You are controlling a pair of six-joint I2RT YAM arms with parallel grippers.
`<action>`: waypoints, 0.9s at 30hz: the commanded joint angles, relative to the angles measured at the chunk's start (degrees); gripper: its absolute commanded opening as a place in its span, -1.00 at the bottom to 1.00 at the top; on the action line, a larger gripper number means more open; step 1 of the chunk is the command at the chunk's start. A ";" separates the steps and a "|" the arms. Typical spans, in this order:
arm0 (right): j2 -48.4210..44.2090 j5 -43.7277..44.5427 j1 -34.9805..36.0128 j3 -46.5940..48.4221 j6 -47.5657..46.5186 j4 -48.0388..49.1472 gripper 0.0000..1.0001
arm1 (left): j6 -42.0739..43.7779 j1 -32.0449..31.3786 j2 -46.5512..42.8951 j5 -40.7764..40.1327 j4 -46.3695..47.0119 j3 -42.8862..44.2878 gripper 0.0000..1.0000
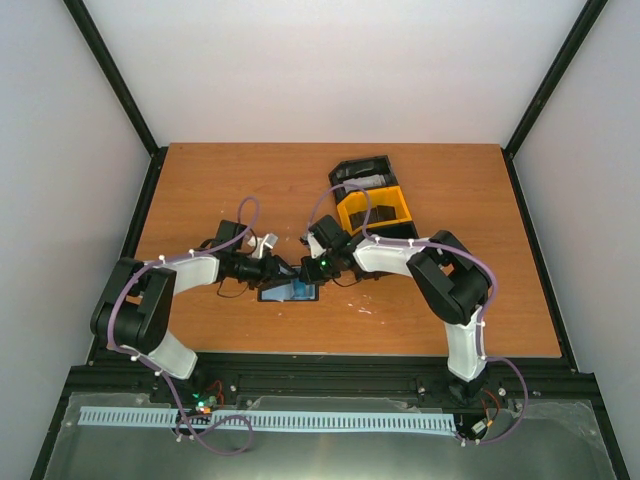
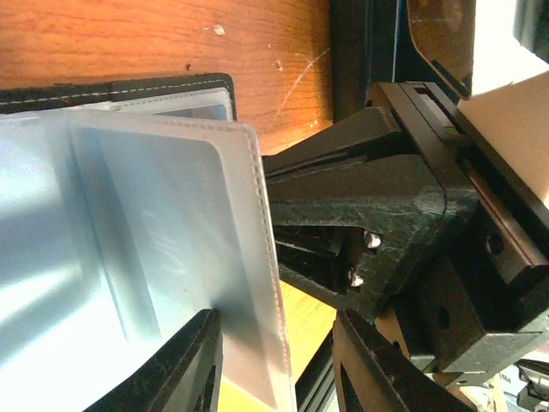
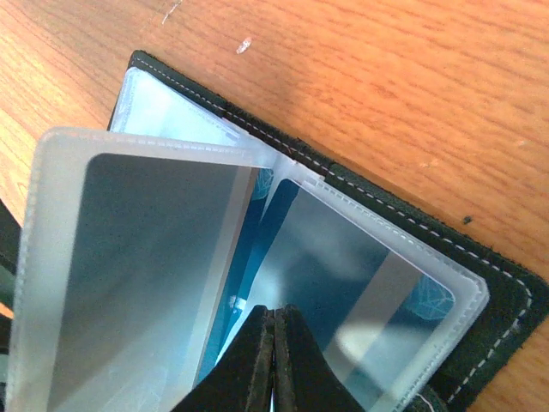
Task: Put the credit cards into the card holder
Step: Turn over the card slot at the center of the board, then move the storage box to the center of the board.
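Right wrist view: my right claw (image 3: 273, 313) is pinched together over the open black stitched card holder (image 3: 485, 339), which lies mid-desk (image 3: 360, 69) with a blue plastic credit card (image 3: 247, 253) between its clear sleeves (image 3: 129, 283). My left claw (image 2: 276, 324) stands apart around one sleeve.

Left pincer (image 2: 276, 365) parted; right pincer (image 3: 274, 339) closed tight; tips near each other, elbows outward.

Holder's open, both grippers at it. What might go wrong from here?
The raised clear sleeve only leans on one finger of the left gripper, unclamped; it may flop shut over the pocket. The shut right gripper points at the blue card; pushing may slide the unpinned card holder or buckle a sleeve.
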 commanded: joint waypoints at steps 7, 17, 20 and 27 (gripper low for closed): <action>0.41 -3.10 -0.45 -0.40 -0.80 0.13 -0.94 | 1.48 -1.59 1.62 3.45 3.23 2.07 -0.26; -13.83 17.73 -3.26 -6.87 2.43 -4.88 -0.94 | 1.35 -2.09 3.41 3.95 4.04 2.64 -0.26; -20.20 21.83 -3.26 -8.90 1.93 -6.57 -0.93 | 1.90 -2.09 2.18 1.58 3.18 3.67 -0.26; -33.25 29.11 -5.66 -9.51 -1.47 -12.46 -0.64 | 3.63 -2.10 -11.53 -16.90 0.61 6.72 0.09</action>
